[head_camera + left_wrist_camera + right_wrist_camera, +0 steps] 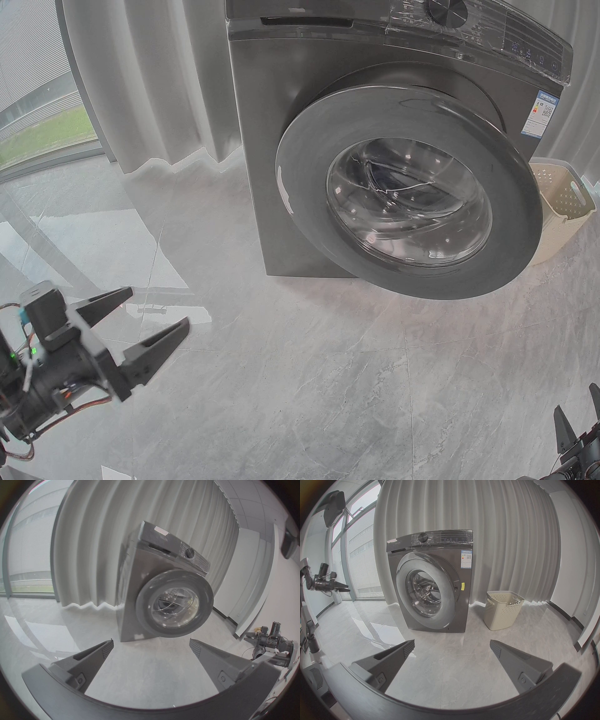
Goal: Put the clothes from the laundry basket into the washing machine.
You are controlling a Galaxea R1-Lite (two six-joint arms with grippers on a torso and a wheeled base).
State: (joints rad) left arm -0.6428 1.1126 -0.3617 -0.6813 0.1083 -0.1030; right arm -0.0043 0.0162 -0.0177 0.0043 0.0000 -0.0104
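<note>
Closest to me is the left gripper (159, 306), at about 8 o'clock in the head view. Its jaws are spread wide and hold nothing. The right gripper (575, 400) sits low at 5 o'clock, just as wide and just as empty, as its own wrist view confirms.

The laundry basket (565, 200) stands on the floor at 3 o'clock, near the washing machine's right flank but apart from it. Any clothes in it lie below the rim, hidden from me. I expect them to be soft, light and limp, so they should bunch and trail rather than lift cleanly. I would come straight down through the open top and pinch deep into the middle of a heap, not at a hem, so less cloth hangs loose to catch on the perforated wall. The basket looks like thin plastic, and I judge it could slide or tip on this glossy surface if a garment drags.

The washing machine (269, 94) is at 12 to 1 o'clock, and its round door (406, 194) seems to stand a little off the front rather than fully open. I would want it wider before loading. The grey tiled floor (312, 387) lies around it, with a pale curtain (156, 81) at 11 o'clock and a window (37, 119) at 10.
</note>
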